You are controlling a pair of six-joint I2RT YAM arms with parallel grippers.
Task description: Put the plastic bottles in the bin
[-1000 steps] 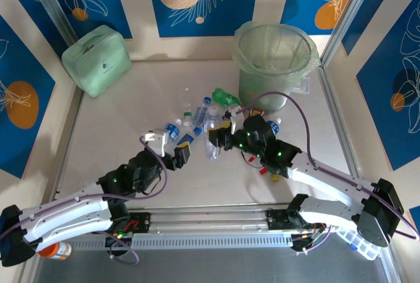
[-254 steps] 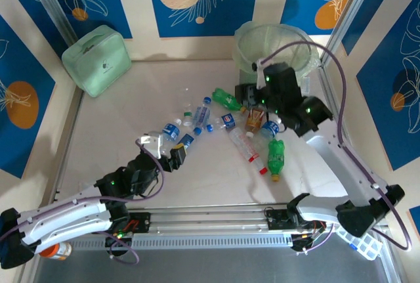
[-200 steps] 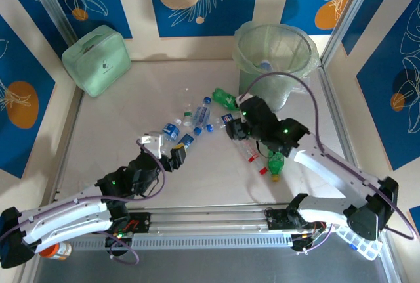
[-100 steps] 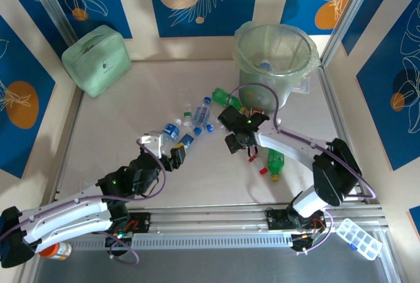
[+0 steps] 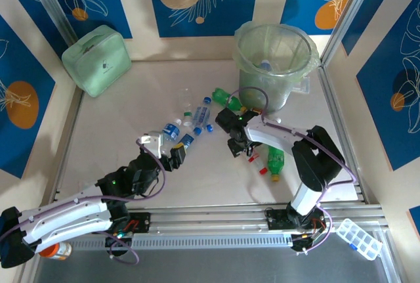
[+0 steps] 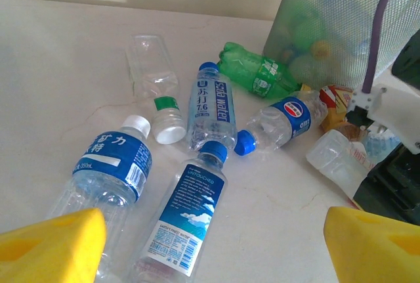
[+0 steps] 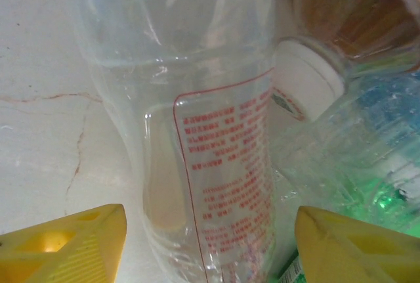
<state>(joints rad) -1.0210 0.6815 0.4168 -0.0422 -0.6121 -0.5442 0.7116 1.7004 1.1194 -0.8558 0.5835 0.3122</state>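
**Both grippers open among the plastic bottles (image 6: 190, 217).**
The right gripper (image 7: 210, 240), fingers spread and not pressing, straddles one clear red-printed bottle (image 7: 197, 132) lying on the table (image 5: 118, 132), with one white cap (image 7: 308, 79) just beside it. The left gripper (image 6: 213, 237), fingers wide apart and empty, faces four blue-labelled bottles (image 6: 213, 102) and one green-banded clear bottle (image 6: 154, 83). Two green bottles (image 5: 274, 160) lie near the right gripper. One bin (image 5: 282, 92) stands beyond them, with one blue-capped bottle (image 5: 264, 66) inside.

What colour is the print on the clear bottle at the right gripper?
Red; the right wrist view shows the bottle best.
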